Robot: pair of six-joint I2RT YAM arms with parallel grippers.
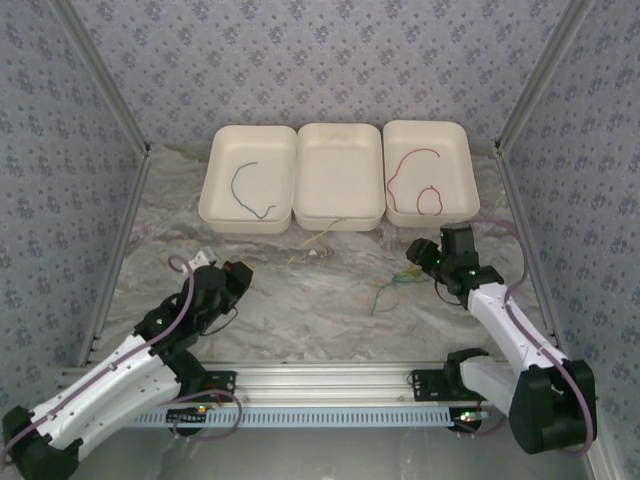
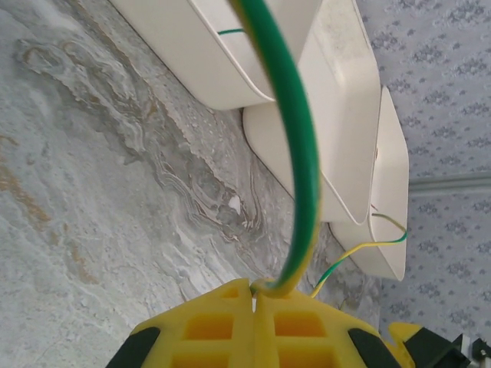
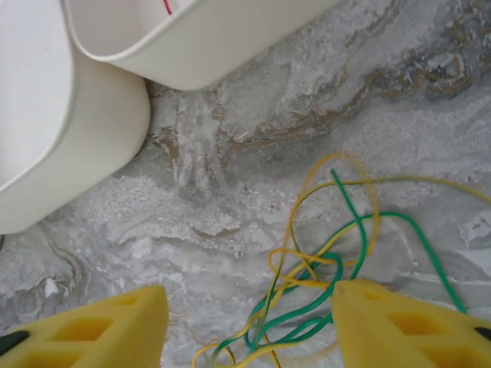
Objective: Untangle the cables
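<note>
A tangle of green and yellow cables (image 1: 385, 290) lies on the marble table just left of my right gripper (image 1: 418, 262). In the right wrist view the tangle (image 3: 330, 261) sits between the open yellow fingers (image 3: 399, 322), nearer the right one; the gripper (image 3: 249, 330) holds nothing. My left gripper (image 2: 255, 295) is shut on a green-and-yellow cable (image 2: 303, 153) that arcs up from the pads. In the top view that gripper (image 1: 225, 272) hovers at the left front. One green cable (image 1: 248, 190) lies in the left tray, a red cable (image 1: 415, 180) in the right tray.
Three white trays stand side by side at the back: left (image 1: 212, 195), middle (image 1: 340, 215), right (image 1: 462, 140). A thin yellow-green strand (image 1: 325, 232) hangs over the middle tray's front rim. Aluminium frame posts and patterned walls close in both sides.
</note>
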